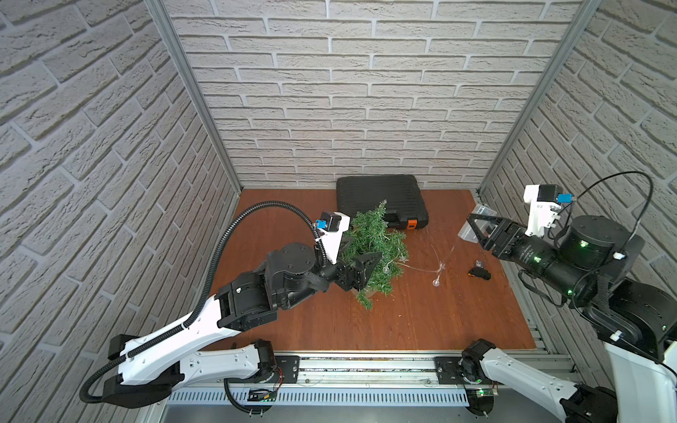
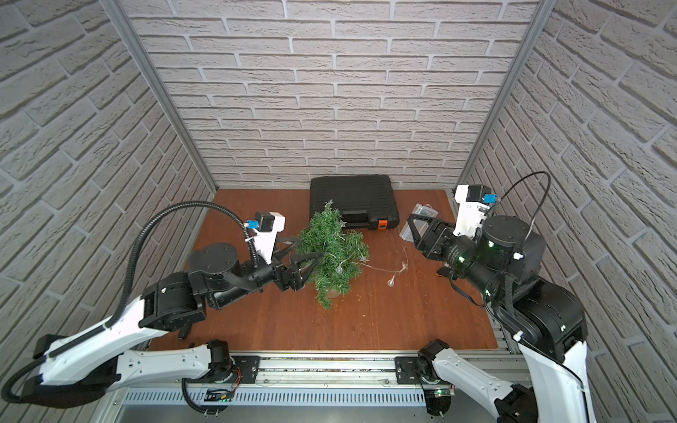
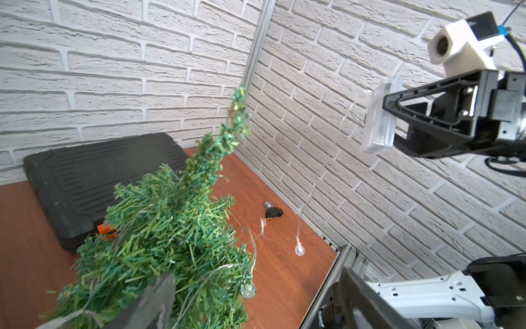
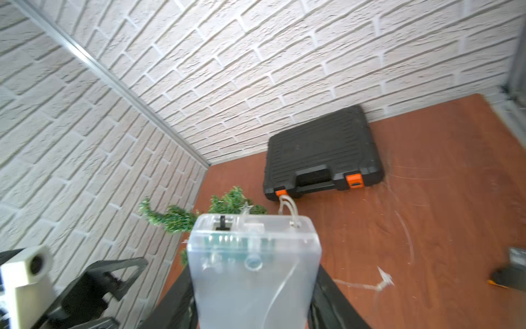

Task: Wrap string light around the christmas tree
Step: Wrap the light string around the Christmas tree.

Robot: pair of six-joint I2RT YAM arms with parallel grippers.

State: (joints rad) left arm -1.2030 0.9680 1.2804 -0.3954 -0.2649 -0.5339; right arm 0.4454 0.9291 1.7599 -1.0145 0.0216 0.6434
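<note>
In the middle of the brown wooden table [image 1: 403, 322] stands the small green artificial christmas tree [image 1: 373, 249] with bushy needle branches. The thin pale string light [image 1: 436, 282] with its clear bulbs and stars already lies over some lower branches. From the tree the wire runs loose over the table towards the robot's right side, then climbs to the clear rectangular plastic box [image 3: 380, 119] at its end.

The right gripper [image 1: 476, 229] is clamped on that box, up in the air and well apart from the tree. The left gripper [image 2: 309, 248] has its jaws spread wide, high up beside the upper foliage; one finger touches the needles and bare table shows before the other, so I'd say nothing is gripped.

To my eye, the tree must be steadied before another loop is led round. The left jaws ought to take the trunk low, near the pot, with no wire caught between them. The right arm should keep the line lightly taut and carry the box high round the tip. A hard pull could tip the tree. The slack could snag the small black part [image 1: 479, 273] lying near it, or the black plastic tool case [image 1: 381, 197] with orange latches behind the tree.
</note>
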